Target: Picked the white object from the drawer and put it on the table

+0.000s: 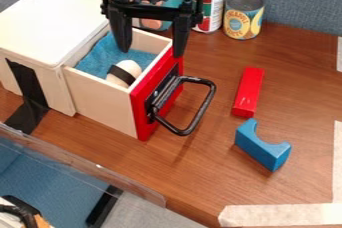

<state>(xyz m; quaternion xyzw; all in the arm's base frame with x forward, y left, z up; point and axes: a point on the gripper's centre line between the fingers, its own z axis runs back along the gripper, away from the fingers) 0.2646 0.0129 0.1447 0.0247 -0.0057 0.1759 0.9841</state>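
The black gripper (151, 51) hangs over the back part of the pulled-out drawer (103, 101), its two fingers spread wide with nothing between them. Inside the drawer, near its front right corner, lies a white object (129, 67) with a black band, on blue cloth. It sits below the gripper and apart from it. The drawer has a red front and a black handle. Brown table surface (200, 164) extends to the right and in front of it.
Right of the drawer lie a red block (248, 92) and a blue arched block (262, 147). Two cans (243, 16) stand at the back by the grey-blue wall. The white cabinet (47, 27) is at the left, and a clear rail (87, 167) runs along the front left edge.
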